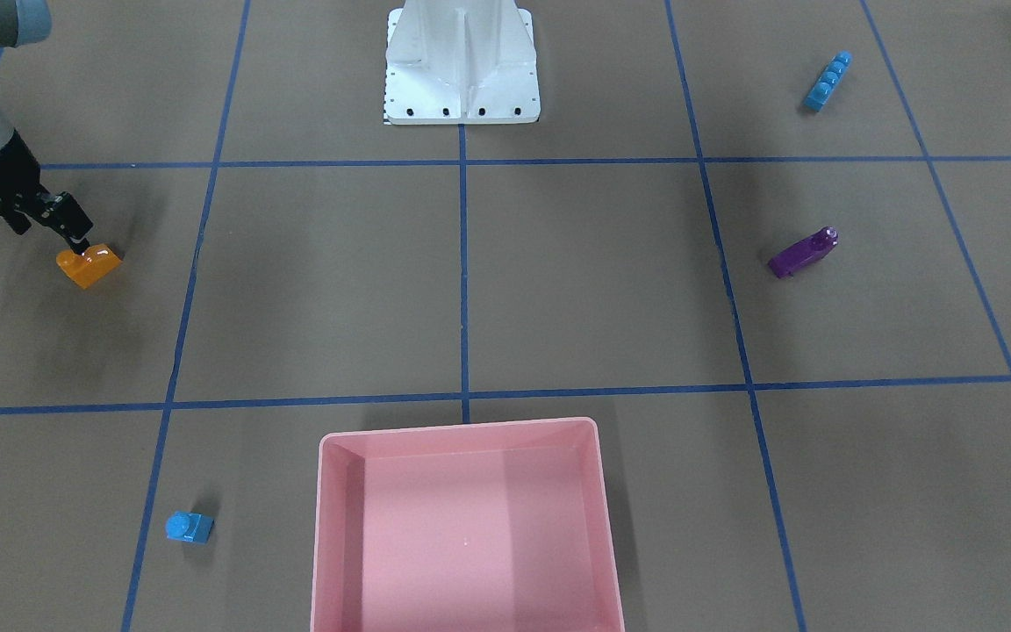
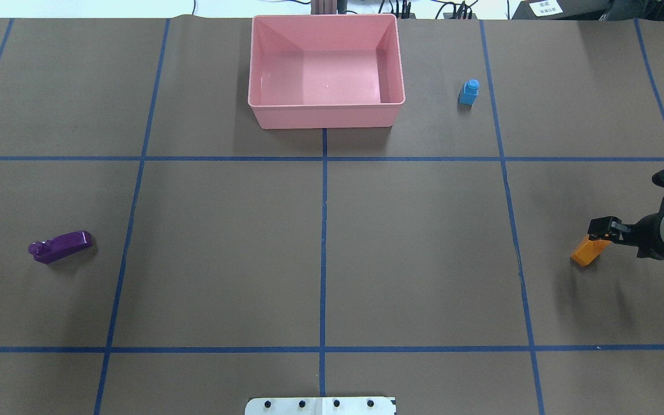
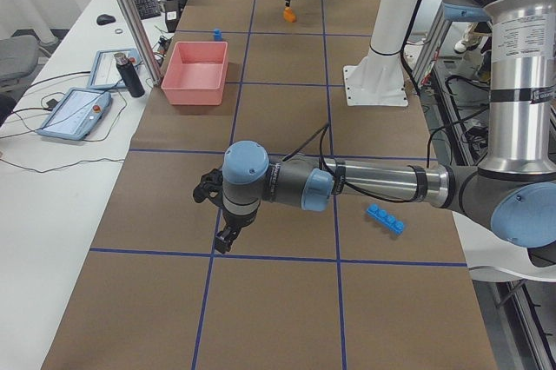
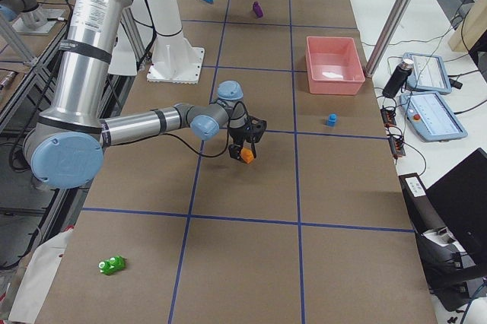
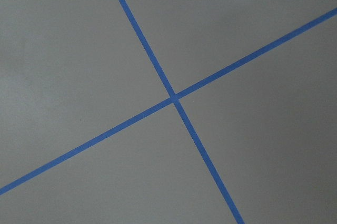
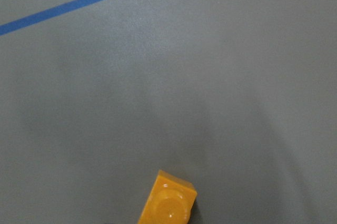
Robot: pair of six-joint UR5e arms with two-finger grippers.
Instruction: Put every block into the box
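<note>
The brown worktop [image 2: 222,259], marked off by blue tape lines [image 2: 324,230], carried everything. The right arm [image 4: 144,125] stretched out low from its column, forearm almost level, wrist bent so that the right tool [image 1: 77,239] pointed down. Its fingers were spread above the orange block [image 1: 89,266], which sat tilted beneath them on the robot's right side, well apart from the box. The block was resting on the paper. In the right wrist view only its studded end showed at the bottom edge.

The left arm [image 3: 373,186] lay likewise low and level across the worktop, its wrist turned down, with the left tool [image 3: 228,240] hanging over bare paper near a tape crossing. Whether its fingers were spread or pressed together I could not tell.

The pink box [image 2: 326,115] stood at the far edge, in the middle, opposite the white base [image 1: 462,70], with no block in it.

The long blue block [image 1: 827,81] lay on the robot's left, near the base's row. The purple block [image 2: 61,246] lay on its side farther out on that side. The green block [image 4: 112,265] sat at the worktop's right end, alone. The small blue block [image 2: 469,92] stood near the box's right wall, not touching it.
</note>
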